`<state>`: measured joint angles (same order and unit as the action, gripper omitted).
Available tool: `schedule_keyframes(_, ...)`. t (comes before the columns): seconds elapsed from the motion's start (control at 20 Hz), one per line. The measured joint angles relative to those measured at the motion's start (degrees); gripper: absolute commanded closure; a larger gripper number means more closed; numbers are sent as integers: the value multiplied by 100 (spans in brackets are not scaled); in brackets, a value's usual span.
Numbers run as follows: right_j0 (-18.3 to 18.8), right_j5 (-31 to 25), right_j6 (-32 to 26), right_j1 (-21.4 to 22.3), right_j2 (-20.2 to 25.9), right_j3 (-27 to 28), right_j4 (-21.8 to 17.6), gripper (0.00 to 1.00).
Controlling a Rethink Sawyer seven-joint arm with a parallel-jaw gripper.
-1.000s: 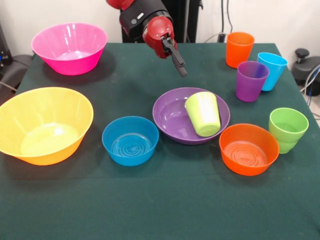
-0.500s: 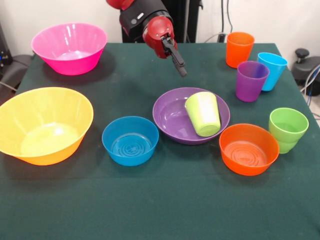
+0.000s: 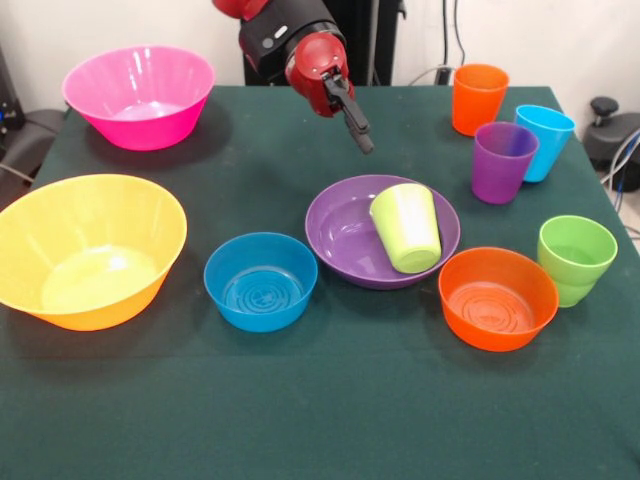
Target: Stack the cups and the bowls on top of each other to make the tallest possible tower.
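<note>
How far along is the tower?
Barely started. Done: the lime-yellow cup lies on its side inside the purple bowl. In hand: nothing; the gripper hangs above the table behind that bowl, carrying nothing. Left: the blue bowl, orange bowl, both big bowls and four other cups stand apart, unstacked.

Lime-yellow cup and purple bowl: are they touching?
Touching. The front view shows the lime-yellow cup resting on its side inside the purple bowl.

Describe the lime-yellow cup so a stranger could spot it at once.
Find the wide purple bowl in the middle of the green table. The lime-yellow cup rests inside it, on its side. It is the only cup inside a bowl; the others stand upright on the table.
</note>
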<state>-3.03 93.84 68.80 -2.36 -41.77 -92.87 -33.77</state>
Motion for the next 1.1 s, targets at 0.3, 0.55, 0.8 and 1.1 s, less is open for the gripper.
schedule_keyframes(0.3, 0, 0, 0, 1, -3, 0, 0, 0)
schedule_keyframes(0.55, 3, 0, 0, 0, -5, 1, 0, 0)
schedule_keyframes(0.8, 47, 0, 0, 0, -5, 1, 0, 0)
schedule_keyframes(1.1, 127, 0, 0, 0, -5, 1, 0, 0)
